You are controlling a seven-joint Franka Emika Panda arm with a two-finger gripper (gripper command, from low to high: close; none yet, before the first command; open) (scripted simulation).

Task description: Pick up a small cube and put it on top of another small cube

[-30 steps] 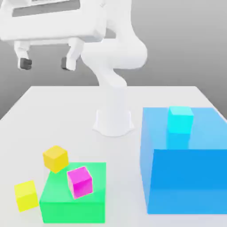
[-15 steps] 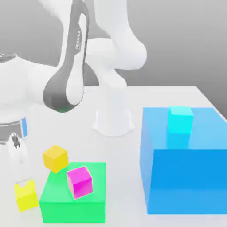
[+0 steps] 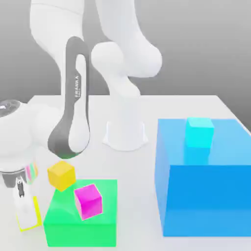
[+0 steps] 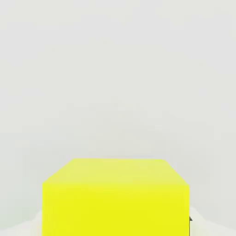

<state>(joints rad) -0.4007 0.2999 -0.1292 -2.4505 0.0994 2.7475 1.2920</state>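
Note:
The small lemon-yellow cube [image 3: 37,215] rests on the white table [image 3: 132,196] at the exterior view's lower left, just left of the green block. My gripper [image 3: 27,212] points straight down over it, its white fingers [image 3: 25,208] covering most of the cube, shut on it. The hand view has the same cube [image 4: 115,198] close up, still on the table surface. A darker orange-yellow small cube [image 3: 61,175] sits on the back left corner of the green block.
A magenta cube [image 3: 88,201] lies on the low green block [image 3: 81,228]. At the exterior view's right, a cyan cube [image 3: 199,132] tops a tall blue block [image 3: 206,196]. The arm's base [image 3: 125,132] stands mid-table.
The arm swung down from high above to the lemon-yellow cube. The fingers stood open half a second ago and have now closed on it.

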